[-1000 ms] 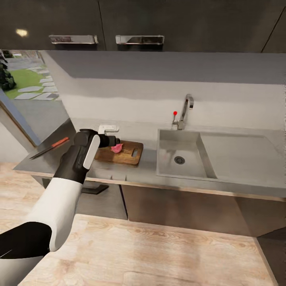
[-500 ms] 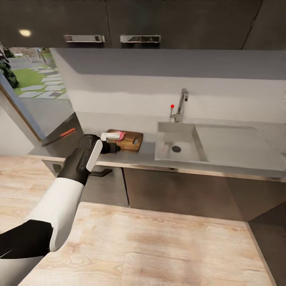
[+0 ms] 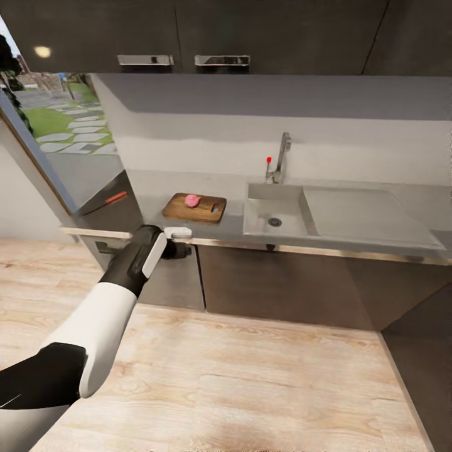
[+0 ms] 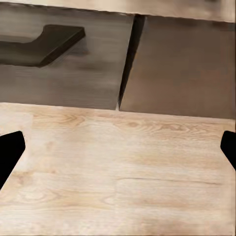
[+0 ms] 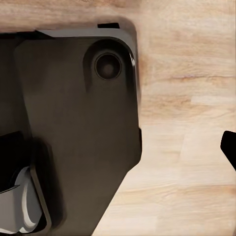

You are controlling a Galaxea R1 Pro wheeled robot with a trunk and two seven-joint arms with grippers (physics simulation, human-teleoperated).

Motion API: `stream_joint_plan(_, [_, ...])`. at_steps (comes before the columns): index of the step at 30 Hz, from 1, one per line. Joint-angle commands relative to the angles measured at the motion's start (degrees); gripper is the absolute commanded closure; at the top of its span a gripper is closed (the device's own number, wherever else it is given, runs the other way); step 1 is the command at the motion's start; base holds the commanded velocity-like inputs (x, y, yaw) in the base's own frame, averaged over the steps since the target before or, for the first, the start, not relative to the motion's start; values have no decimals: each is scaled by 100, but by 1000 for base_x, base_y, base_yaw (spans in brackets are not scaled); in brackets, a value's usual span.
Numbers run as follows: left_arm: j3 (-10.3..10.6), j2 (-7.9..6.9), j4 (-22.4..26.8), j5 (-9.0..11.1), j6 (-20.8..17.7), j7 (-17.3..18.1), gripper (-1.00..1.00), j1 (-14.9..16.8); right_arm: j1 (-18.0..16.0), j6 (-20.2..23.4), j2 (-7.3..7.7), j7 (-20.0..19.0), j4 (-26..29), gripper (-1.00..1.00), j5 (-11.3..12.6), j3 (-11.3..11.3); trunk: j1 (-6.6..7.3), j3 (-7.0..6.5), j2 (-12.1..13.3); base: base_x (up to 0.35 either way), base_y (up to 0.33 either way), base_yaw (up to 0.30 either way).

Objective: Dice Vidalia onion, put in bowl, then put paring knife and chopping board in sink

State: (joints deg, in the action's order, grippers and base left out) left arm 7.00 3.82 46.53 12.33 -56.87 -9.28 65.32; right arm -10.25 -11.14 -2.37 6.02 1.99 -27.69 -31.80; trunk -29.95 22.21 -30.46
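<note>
Since 1 second ago the camera is pulling back from the worktop [image 3: 351,235]: everything on it is showing smaller and farther off, and the left tool [image 3: 182,242], which was reaching over the chopping board [image 3: 210,213], is now hanging in front of the worktop's front edge, below its surface.

That board is lying near the middle of the worktop, just beside the sink [image 3: 260,210] on its left, long axis running along the front edge, a pink piece of onion [image 3: 192,200] sitting on it. The paring knife [image 3: 112,199] is lying well apart at the left end of the worktop, red handle toward the board, blade pointing away toward the left corner. I cannot make out the bowl.

Both lie up and ahead of the left tool, and the left arm is the nearer one. It is stretching forward with the forearm raised and the wrist level. In the left wrist view its dark fingertips [image 4: 11,152] are standing wide apart over wooden floor [image 4: 123,167] and cabinet fronts [image 4: 182,64], holding nothing. The right wrist view is showing 2 fingertips wide apart, the left one against the robot's dark base [image 5: 73,128].
</note>
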Motion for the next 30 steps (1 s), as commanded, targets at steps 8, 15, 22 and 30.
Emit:
stream_joint_plan(8, [34,81,-1479,59,1030,-43,-100,-1,-3,-43,16,14,76,-100,-69,-53,0,7,-8,-29,0,0])
stream_joint_plan(15, [45,149,-3762,59,3061,-32,-100,-17,-3,-46,108,13,371,-100,-61,-54,0,7,-8,0,0,0])
stream_joint_plan(22, [39,166,-5017,67,4700,-15,-100,-160,-3,-269,122,17,765,-100,-61,-62,0,7,-8,0,0,0])
stream_joint_plan(30, [38,119,-5116,68,5507,2,-100,-1407,-5,-559,112,24,1525,-100,-59,-52,0,7,-8,0,0,0])
